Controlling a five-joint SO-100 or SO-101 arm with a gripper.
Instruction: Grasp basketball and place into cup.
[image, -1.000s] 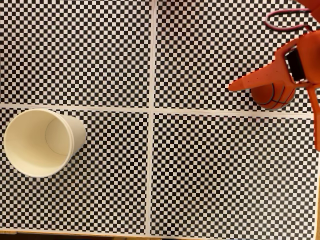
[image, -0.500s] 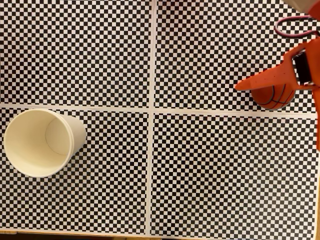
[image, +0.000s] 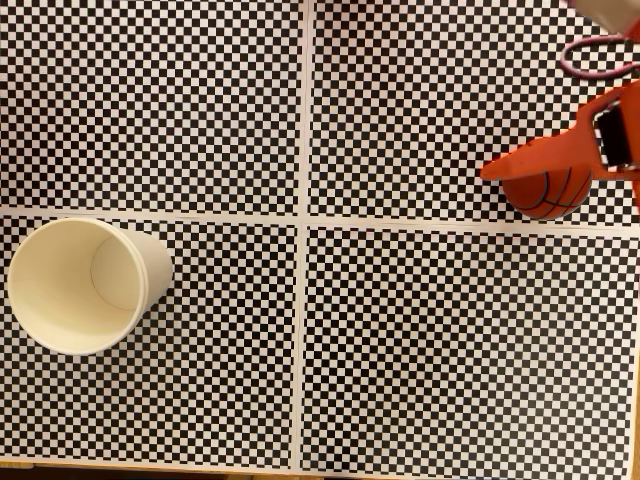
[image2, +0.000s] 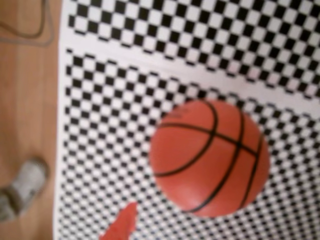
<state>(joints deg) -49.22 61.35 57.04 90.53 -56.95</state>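
An orange gripper (image: 520, 170) hangs over the basketball (image: 545, 193) at the far right of the checkered mat (image: 400, 340), one pointed finger (image: 530, 160) reaching leftward across the ball's upper edge in the fixed view — placed, it seems, to straddle the ball before any squeeze. From the wrist view the ball (image2: 209, 156) lies free on the checks, a single fingertip (image2: 122, 225) poking in at the lower left and clear of it; the jaws appear parted and hold nothing, though the second finger cannot be made out. The cup (image: 85, 285) stands mouth-up at the left, well apart from the ball — an open target for the drop.
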